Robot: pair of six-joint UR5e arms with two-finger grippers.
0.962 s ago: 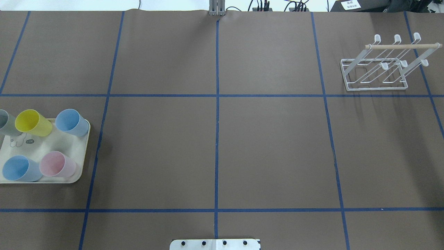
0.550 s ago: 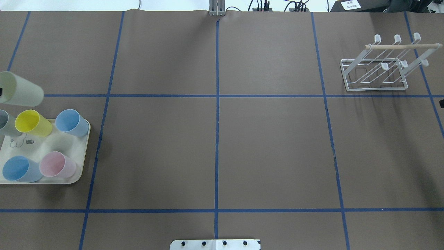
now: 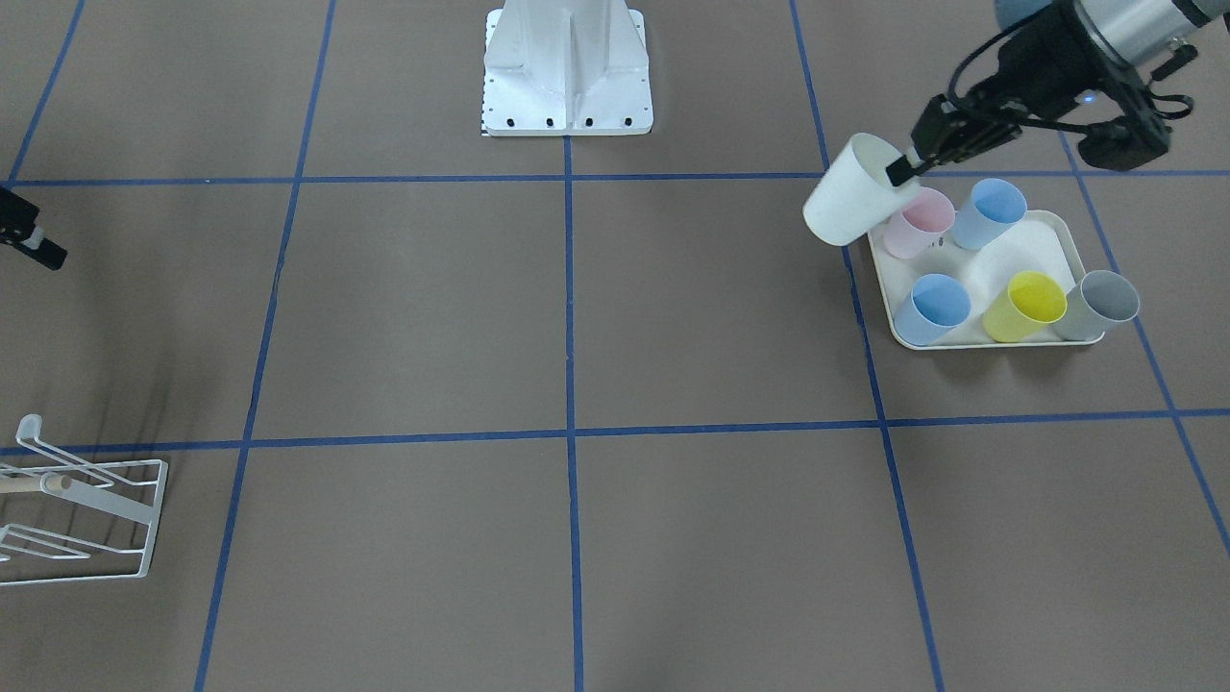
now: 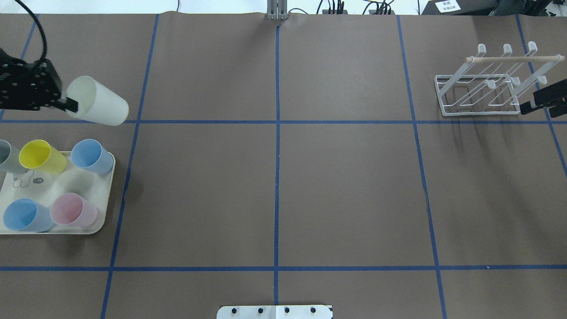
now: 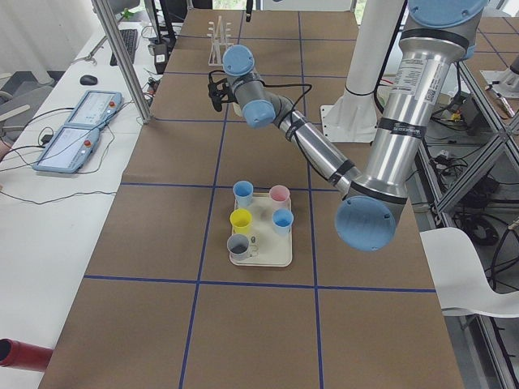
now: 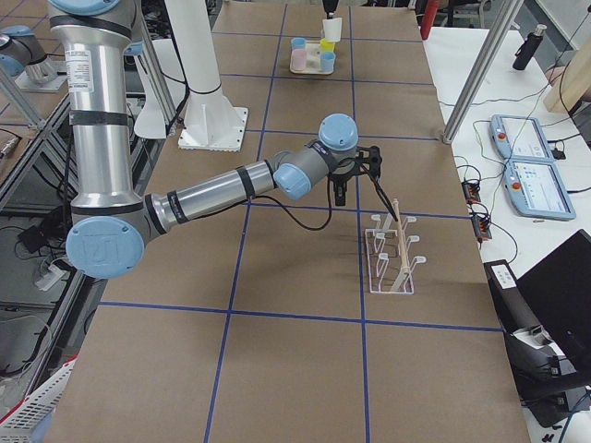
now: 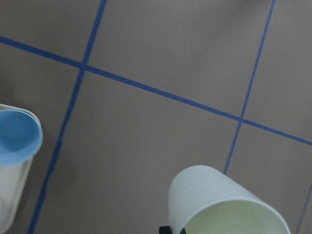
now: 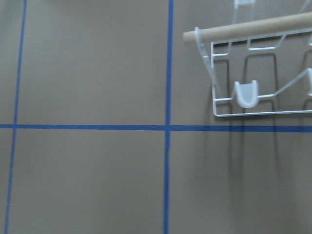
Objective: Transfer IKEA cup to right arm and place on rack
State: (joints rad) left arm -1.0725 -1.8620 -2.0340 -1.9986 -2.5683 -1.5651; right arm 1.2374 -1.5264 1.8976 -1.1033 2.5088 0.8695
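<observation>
A pale white IKEA cup [image 4: 101, 106] hangs on its side above the table, just beyond the tray. Its base points toward the table's middle. My left gripper [image 4: 69, 104] is shut on the cup's rim, one finger inside the mouth. The same cup [image 3: 849, 200] and left gripper [image 3: 903, 171] show in the front view, and the cup [image 7: 220, 207] fills the lower right of the left wrist view. The white wire rack [image 4: 479, 95] with its wooden dowel stands at the far right. My right gripper [image 4: 526, 108] hovers beside the rack's right end; its fingers are too cut off to judge.
A cream tray [image 4: 66, 185] at the left edge holds several cups: yellow [image 4: 40, 156], two blue, pink [image 4: 73, 210] and grey. The robot base plate [image 4: 274, 312] sits at the near edge. Blue tape lines grid the brown table.
My left gripper has come in from the left edge with the cup, moving right and away from the tray. My right gripper has come into view beside the rack.
</observation>
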